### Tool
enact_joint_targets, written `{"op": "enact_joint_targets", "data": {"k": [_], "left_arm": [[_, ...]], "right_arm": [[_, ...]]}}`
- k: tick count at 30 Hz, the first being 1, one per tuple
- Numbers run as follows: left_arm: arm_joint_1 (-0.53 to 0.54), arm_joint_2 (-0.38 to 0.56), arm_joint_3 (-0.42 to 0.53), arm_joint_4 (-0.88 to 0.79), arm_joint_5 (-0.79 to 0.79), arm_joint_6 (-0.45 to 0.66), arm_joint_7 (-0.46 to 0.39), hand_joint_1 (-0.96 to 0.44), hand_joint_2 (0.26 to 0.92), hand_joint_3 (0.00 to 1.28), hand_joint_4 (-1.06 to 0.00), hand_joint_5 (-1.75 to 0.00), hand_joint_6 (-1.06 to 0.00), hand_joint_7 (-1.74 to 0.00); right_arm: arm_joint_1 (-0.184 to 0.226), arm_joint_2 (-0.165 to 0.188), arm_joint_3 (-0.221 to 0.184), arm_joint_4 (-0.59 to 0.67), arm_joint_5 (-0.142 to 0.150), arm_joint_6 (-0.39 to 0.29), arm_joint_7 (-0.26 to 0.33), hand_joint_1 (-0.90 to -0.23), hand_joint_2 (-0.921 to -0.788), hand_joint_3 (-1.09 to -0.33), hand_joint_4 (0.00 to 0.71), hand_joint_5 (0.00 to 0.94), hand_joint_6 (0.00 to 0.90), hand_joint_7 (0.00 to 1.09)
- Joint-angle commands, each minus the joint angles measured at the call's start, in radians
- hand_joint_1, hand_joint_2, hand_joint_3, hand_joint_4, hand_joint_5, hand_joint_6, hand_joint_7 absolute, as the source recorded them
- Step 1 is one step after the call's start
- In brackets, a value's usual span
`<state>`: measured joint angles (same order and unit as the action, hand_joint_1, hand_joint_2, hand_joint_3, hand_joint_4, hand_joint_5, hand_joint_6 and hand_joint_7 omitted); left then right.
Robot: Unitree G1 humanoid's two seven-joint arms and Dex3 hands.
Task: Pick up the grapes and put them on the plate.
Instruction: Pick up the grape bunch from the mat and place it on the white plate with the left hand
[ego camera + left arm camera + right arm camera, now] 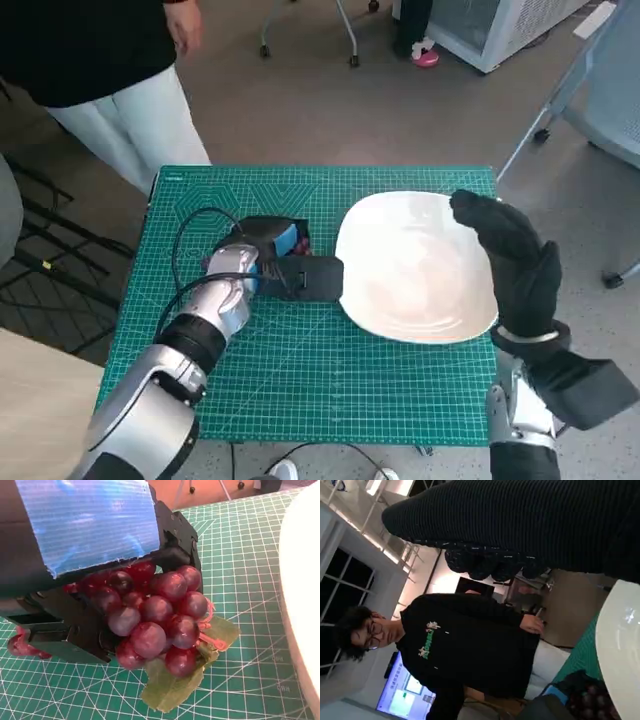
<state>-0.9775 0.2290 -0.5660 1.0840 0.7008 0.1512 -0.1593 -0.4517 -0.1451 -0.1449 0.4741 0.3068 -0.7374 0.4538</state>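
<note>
Holding: the black left hand with blue tape (pixel 85 525) grips the bunch of dark red plastic grapes with a green leaf (pixel 155 620), low over the green cutting mat (pixel 300 370).
Grapes place: near the mat's middle, just beside the left rim of the white round plate (pixel 415 265).
Right hand: the black knitted glove hand (pixel 510 255) hangs above the plate's right rim, fingers loosely bent, grasping nothing.
Person: black top (pixel 470 640), white trousers, standing beyond the mat's far left corner.

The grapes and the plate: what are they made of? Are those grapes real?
The grapes look artificial, probably plastic: evenly glossy dark-red berries on a pinkish moulded stem, with a flat, cloth-like green leaf. The left hand holds them. The plate looks like smooth white ceramic or melamine; its soft sheen leaves that open.
</note>
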Motion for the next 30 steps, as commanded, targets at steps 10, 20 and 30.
{"op": "enact_joint_targets", "data": {"k": [10, 20, 30], "left_arm": [[0.042, 0.01, -0.001, -0.01, -0.003, 0.012, -0.005, 0.02, 0.918, 0.26, -0.44, -1.46, -0.44, -1.29], [0.048, 0.017, 0.006, -0.036, -0.007, 0.018, -0.003, 0.35, 0.748, 0.67, -0.37, -1.66, -0.28, -0.07], [0.079, 0.052, 0.027, -0.223, -0.011, 0.064, -0.076, 0.37, 0.731, 0.69, -0.38, -1.65, -0.39, -0.05]], "right_arm": [[-0.005, -0.003, -0.001, 0.025, 0.001, 0.0, 0.017, -0.625, -0.921, -0.776, 0.319, 0.0, 0.054, 0.27], [-0.013, -0.003, -0.006, 0.04, 0.006, -0.008, 0.029, -0.624, -0.921, -0.775, 0.319, 0.0, 0.055, 0.27], [-0.013, -0.004, -0.01, 0.036, 0.011, -0.007, 0.034, -0.622, -0.921, -0.776, 0.32, 0.001, 0.056, 0.27]]}}
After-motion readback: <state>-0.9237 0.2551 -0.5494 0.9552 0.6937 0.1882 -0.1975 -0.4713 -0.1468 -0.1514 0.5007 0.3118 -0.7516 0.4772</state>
